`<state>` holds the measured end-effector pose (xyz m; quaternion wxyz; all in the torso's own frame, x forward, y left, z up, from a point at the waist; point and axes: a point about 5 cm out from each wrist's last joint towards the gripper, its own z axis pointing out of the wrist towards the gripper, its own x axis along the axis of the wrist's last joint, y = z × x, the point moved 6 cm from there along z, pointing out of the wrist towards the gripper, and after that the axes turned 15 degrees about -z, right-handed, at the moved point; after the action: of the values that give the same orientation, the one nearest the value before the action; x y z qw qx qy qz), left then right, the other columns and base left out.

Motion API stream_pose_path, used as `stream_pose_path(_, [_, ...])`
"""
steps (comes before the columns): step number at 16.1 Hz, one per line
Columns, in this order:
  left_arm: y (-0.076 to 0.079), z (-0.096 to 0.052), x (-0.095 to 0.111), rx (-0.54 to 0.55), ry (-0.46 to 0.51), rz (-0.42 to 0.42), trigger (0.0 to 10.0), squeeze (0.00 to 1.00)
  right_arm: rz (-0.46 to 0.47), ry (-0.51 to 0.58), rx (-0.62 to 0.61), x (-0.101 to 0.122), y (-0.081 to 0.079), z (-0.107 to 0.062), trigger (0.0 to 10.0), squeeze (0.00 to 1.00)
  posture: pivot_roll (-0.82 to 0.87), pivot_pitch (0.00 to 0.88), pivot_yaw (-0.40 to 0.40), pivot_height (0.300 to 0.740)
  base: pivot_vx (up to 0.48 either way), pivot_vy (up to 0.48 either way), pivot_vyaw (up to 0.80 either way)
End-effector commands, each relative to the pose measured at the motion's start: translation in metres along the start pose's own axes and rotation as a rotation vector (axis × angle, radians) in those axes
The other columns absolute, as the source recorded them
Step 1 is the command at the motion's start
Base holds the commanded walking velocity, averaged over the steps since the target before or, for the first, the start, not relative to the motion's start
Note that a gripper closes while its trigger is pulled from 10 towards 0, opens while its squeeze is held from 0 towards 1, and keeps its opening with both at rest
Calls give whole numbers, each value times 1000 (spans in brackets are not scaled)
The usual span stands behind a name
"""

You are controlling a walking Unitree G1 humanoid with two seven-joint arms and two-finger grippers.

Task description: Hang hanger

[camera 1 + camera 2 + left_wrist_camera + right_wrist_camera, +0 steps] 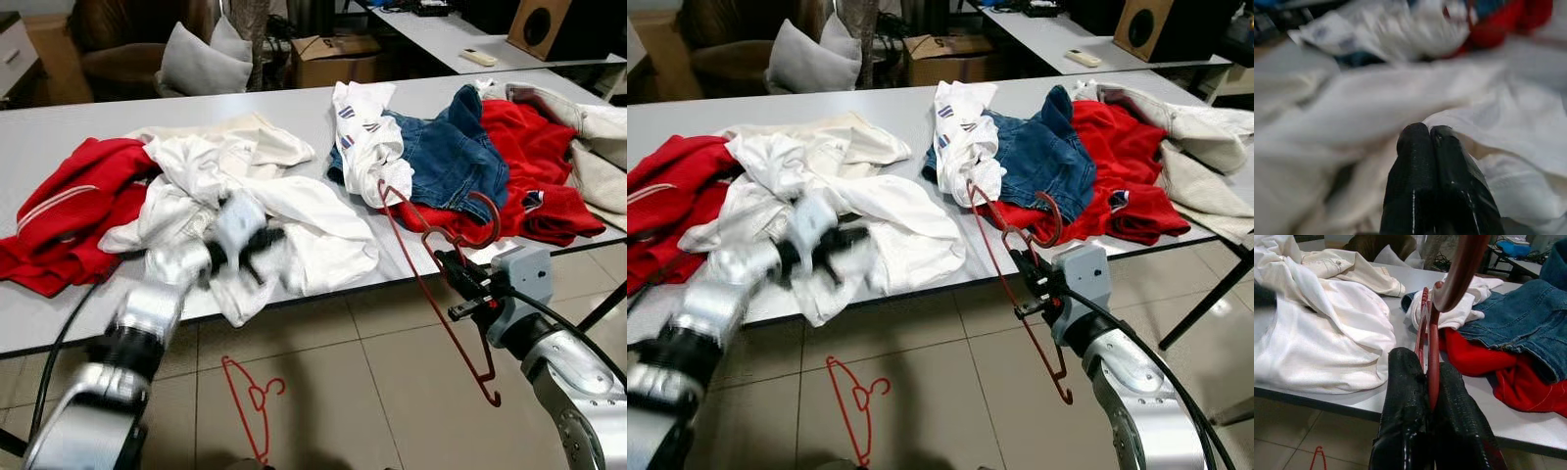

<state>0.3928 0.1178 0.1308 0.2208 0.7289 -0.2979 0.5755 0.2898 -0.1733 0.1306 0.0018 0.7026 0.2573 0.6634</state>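
Observation:
My right gripper [458,276] is shut on the neck of a thin red wire hanger [423,279], just off the table's front edge. The hanger tilts: its hook [487,221] curls over the table edge and its lower corner hangs toward the floor. In the right wrist view the two fingers [1403,382] pinch the red wire. A second red hanger [251,397] lies on the floor tiles below. My left gripper [266,243] is blurred over a white garment [318,225]. In the left wrist view its fingertips [1415,142] are pressed together against the white cloth.
The long grey table [59,328] carries heaps of clothes: a red top [78,206] at the left, blue jeans [446,157] and another red garment [534,166] at the right. Behind it are a cushion [201,64] and a cardboard box [333,54].

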Motion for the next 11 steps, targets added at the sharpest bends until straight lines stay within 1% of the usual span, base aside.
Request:
stream_pose_path(1, [-1,0,11,-4,32,-6,0,0,-24,17,-36,5,7,-4,10000,0,-153,0,56,710,0,0,0])
stream_pose_path(2, [-3,0,19,2,53,-13,0,0,-25,16,-39,5,7,-5,10000,0,-153,0,56,710,0,0,0])
stream_pose_path(3, [-5,1,31,11,90,-14,0,0,-25,17,-41,5,7,-6,10000,0,-159,0,61,710,0,0,0])
stream_pose_path(4, [-8,2,50,22,135,-3,0,0,-27,19,-41,6,7,-6,10000,0,-159,0,61,710,0,0,0])
stream_pose_path(5, [-9,3,61,27,155,16,0,0,-29,20,-39,6,7,-5,10000,0,-157,0,58,710,0,0,0])
stream_pose_path(6, [-13,3,94,54,248,7,0,0,-31,28,-31,8,6,-3,10000,0,-153,0,58,710,0,0,0])
stream_pose_path(7, [-19,1,114,82,319,-33,0,0,-34,39,-21,10,5,-2,10000,0,-148,0,59,710,0,0,0])
stream_pose_path(8, [-20,2,115,89,310,-35,0,0,-34,44,-17,11,5,-1,10000,0,-148,0,59,710,0,0,0])
stream_pose_path(9, [-18,6,96,88,221,33,0,0,-36,49,-6,12,3,-1,10000,0,-148,0,65,710,0,0,0])
stream_pose_path(10, [-15,8,83,81,170,54,0,0,-36,56,4,13,1,0,10000,0,-147,0,68,710,0,0,0])
stream_pose_path(11, [-6,10,67,39,103,57,0,0,-29,62,13,15,-2,0,10000,0,-135,0,62,710,0,0,0])
